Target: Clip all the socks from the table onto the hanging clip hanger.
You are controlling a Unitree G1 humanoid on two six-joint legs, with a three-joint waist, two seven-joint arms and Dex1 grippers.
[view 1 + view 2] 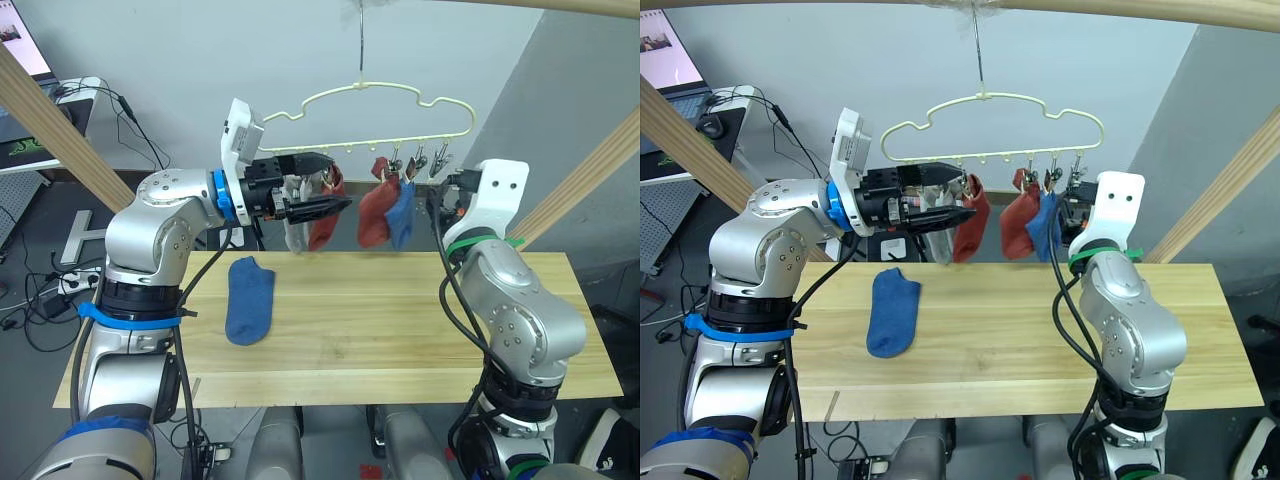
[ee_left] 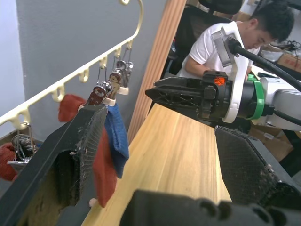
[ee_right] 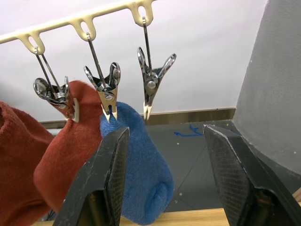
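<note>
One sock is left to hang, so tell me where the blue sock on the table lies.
The blue sock lies flat on the table, toward the robot's left, below the left claw and the hanger, touching nothing else.

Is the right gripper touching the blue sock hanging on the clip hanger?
Cannot tell. In the right wrist view the open right gripper frames the blue sock, overlapping one finger.

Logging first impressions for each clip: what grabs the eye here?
The pale yellow clip hanger hanging above the table, with grey, red and blue socks already clipped on. One blue sock lies alone on the wood, below the left gripper. The right gripper is open beneath an empty clip.
</note>
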